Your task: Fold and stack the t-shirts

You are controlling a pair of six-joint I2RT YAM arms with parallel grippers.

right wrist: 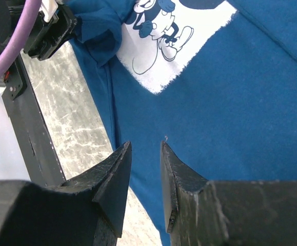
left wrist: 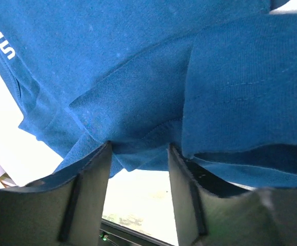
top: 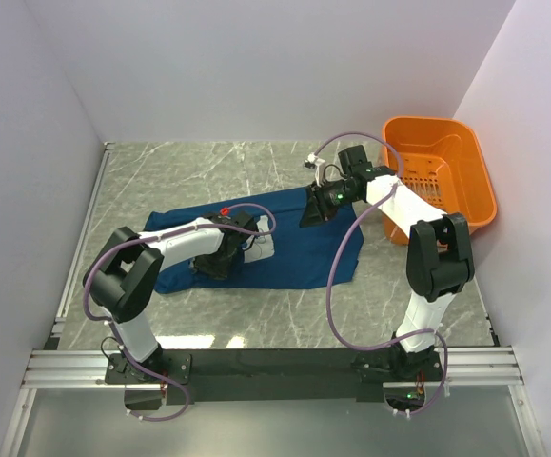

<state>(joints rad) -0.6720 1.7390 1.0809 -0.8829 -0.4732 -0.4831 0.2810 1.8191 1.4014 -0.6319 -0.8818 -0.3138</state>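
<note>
Checking both wrists: my left tool (left wrist: 138, 148) has its fingers (left wrist: 94, 169) standing apart, with a folded hem of the t-shirt (top: 294, 252) bunched right at the tips. Bright desk (top: 208, 171) shows through the gap lower down. I cannot tell whether the cloth is actually pinched or only resting against the tips. In the left wrist view the fabric fills most of the picture, in overlapping layers, with small white lettering (left wrist: 4, 46) near one edge. My right tool (right wrist: 145, 146) has its fingers close together but parted by a narrow slit. Nothing is between them, and the shirt and a bit of desk are visible through the slit. It hovers over the shirt near its edge, with the pale print (right wrist: 189, 25) and its dark cartoon figure further out. From the top view the dark blue shirt is spread across the middle of the desk. My left tool is low over its middle-left part, beside the print. My right tool is over the far right corner. An orange basket (top: 427, 121) sits at the far right of the desk, apart from the shirt.
</note>
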